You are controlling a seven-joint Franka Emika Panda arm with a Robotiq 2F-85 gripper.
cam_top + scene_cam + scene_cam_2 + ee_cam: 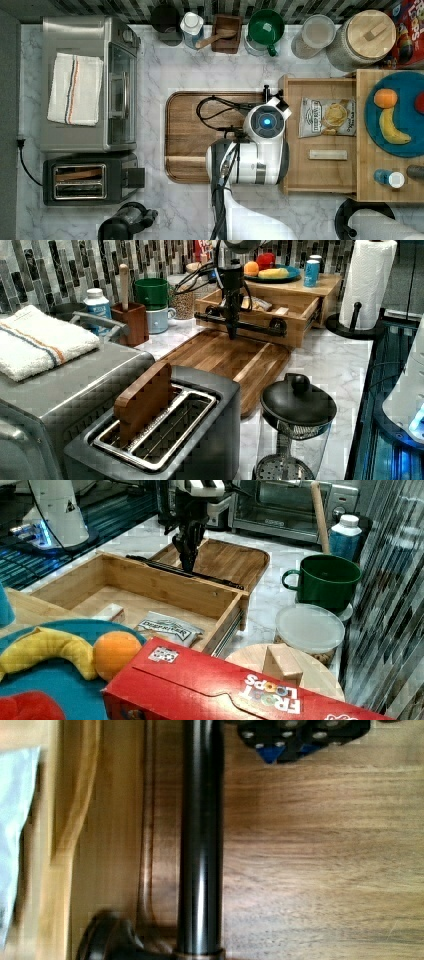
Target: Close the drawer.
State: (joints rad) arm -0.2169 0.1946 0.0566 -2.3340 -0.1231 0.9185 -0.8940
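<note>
I see one drawer (320, 175) pulled open at counter's right edge in top view, holding one chip bag (327, 117), one small block (328, 154). One gripper (189, 562) at handle bar (165, 566); finger opening unclear.

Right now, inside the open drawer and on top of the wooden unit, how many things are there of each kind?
In the drawer:
Chip bag: 1
Small pale block: 1
On the unit's top:
Blue plate: 1
Banana: 1
Orange: 1
Red item at the plate's edge: 1
Blue can: 1
Dark object, cut off at the edge: 1
Total: 8
</note>
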